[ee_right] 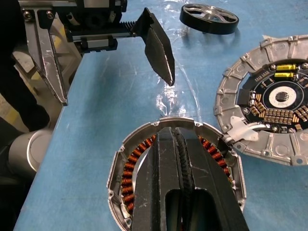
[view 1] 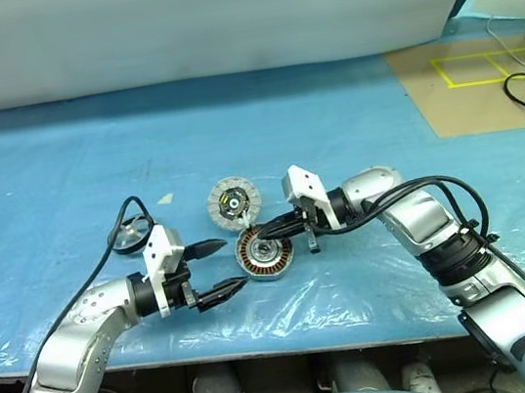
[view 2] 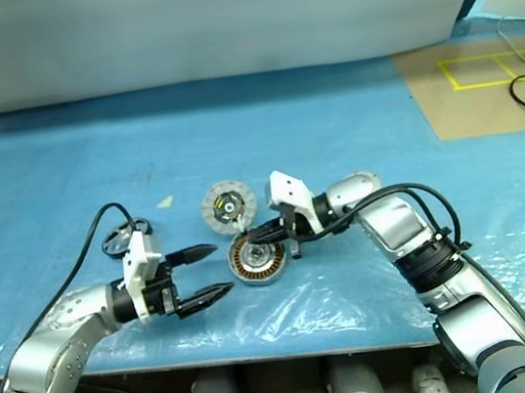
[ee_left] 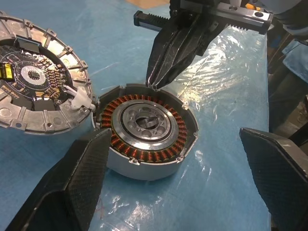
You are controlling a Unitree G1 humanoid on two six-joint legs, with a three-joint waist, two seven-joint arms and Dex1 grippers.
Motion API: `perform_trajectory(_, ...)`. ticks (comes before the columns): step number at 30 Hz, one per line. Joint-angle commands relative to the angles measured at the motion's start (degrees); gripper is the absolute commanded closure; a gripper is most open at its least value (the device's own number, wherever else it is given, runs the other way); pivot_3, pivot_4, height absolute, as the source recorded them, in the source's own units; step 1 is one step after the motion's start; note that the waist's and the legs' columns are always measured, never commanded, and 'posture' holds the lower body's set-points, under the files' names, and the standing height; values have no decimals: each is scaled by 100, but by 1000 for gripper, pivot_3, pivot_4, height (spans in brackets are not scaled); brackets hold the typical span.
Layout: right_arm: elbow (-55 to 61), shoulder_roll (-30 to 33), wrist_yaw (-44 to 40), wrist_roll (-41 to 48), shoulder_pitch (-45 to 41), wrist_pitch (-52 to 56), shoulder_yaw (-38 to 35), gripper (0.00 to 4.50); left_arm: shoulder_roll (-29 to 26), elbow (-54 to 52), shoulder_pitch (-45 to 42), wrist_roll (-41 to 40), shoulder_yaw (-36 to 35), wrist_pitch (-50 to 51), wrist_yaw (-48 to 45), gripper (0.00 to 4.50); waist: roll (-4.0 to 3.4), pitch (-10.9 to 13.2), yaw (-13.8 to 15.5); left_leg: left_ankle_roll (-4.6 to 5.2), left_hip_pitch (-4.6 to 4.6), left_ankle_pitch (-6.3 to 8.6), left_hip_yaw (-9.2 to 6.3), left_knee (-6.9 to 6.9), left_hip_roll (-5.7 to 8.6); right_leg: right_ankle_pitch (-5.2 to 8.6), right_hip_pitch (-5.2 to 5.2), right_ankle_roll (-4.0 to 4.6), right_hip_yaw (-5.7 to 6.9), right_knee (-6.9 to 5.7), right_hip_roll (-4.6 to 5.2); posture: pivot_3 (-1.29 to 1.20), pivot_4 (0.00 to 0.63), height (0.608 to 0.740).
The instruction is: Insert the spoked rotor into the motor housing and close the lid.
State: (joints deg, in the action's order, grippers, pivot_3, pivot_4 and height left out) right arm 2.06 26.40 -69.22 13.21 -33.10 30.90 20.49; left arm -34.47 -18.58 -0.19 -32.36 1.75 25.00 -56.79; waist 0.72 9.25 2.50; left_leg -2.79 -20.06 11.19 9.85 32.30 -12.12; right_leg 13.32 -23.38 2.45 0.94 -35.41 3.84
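One motor housing point(view 1: 265, 253) holds copper windings and a round metal hub, one lid point(view 1: 234, 202) and one spoked rotor point(view 1: 131, 236) lie outside, left gripper point(view 1: 216, 270) wide, right gripper point(view 1: 260, 230) closed, empty.

The housing point(ee_left: 149, 139) is silvery metal around glossy copper windings. The lid point(ee_left: 41, 79) is matt cast grey metal. The rotor point(ee_right: 209, 18) has a black rim. Fingers point(ee_left: 77, 187) look rough black.
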Motion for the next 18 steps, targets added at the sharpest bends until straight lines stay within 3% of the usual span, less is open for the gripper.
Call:
perform_trajectory(1,142,-110,68,180,-81,113,-55,4492,2,-81,-37,-10,-17,-66,-30,0,0,0,2,0,0,0,0,0,0,0,0,0,0,0,0,0,150,740)
perform_trajectory(11,-799,-123,212,-681,254,-981,612,4492,-3,-161,36,-20,-13,-42,12,0,-1,0,5,-3,-4,-1,0,0,2,0,0,0,0,4,1,0,150,740)
perform_trajectory(18,-998,-111,281,-852,249,-1267,653,4492,-1,-147,43,-26,-25,-29,32,0,-1,0,3,0,5,0,0,0,1,0,8,0,0,3,1,0,150,740)
